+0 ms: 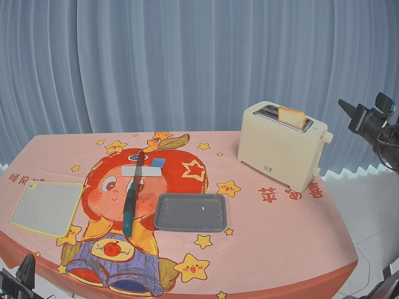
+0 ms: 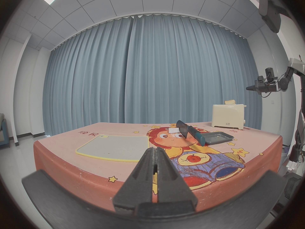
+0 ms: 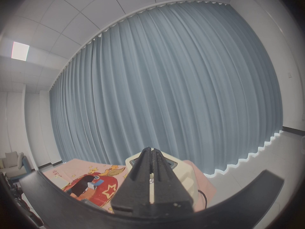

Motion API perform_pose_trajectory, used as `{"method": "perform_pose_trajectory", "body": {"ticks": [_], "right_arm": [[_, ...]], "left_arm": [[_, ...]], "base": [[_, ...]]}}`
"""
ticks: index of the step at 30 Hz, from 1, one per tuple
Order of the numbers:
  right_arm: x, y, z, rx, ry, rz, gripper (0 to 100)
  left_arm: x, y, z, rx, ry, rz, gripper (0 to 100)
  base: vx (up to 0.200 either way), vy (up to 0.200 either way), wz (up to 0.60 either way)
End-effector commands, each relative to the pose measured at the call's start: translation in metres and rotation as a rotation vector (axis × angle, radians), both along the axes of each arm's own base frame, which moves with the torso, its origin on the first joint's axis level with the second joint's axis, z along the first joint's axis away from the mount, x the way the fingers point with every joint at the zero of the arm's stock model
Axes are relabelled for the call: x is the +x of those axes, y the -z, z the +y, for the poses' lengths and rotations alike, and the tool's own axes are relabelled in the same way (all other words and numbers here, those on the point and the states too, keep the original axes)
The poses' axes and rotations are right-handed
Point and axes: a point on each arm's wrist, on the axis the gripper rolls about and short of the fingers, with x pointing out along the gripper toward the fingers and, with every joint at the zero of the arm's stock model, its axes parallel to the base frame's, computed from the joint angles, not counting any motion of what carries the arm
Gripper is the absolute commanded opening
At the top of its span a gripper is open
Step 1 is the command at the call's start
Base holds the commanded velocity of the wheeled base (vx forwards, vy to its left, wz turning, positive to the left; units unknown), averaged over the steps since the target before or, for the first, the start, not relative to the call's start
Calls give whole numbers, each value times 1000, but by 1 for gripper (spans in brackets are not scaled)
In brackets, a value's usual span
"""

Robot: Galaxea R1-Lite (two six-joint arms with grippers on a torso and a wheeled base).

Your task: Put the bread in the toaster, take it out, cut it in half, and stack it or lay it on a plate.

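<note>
Bread: light-brown soft slice (image 1: 291, 117) upright in slot of cream plastic toaster (image 1: 282, 154), left of right claw (image 3: 151, 153), apart.
Right claw: pinched shut, empty.
Handling: probably light, crumbly; pinch protruding top edge gently.

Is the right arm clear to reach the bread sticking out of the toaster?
Probably yes: the bread pokes out of the toaster, and nothing stands between it and the right claw, though that is shut.
</note>
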Motion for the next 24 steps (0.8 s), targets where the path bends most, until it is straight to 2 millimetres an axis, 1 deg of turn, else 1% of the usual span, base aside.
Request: {"method": "perform_pose_trajectory", "body": {"ticks": [1,3,9,13,15,16,20,24], "right_arm": [[7,3,-2,9,4,-5,0],[12,1,-2,30,7,-49,0],[15,0,-9,26,34,-59,0],[30,4,-12,13,55,-40,0],[30,4,-12,13,55,-40,0],[35,9,-13,6,60,-29,0],[33,19,-10,0,51,1,0],[32,16,-11,0,51,-10,0]], "left_arm": [[0,5,0,0,0,1,0],[0,5,0,0,0,1,0],[0,5,0,0,0,1,0],[0,5,0,0,0,1,0],[0,5,0,0,0,1,0],[0,5,0,0,0,1,0],[0,5,0,0,0,3,0],[0,5,0,0,0,3,0]], "base": [[0,0,0],[0,0,0],[0,0,0],[0,0,0],[0,0,0],[0,0,0],[0,0,0],[0,0,0]]}}
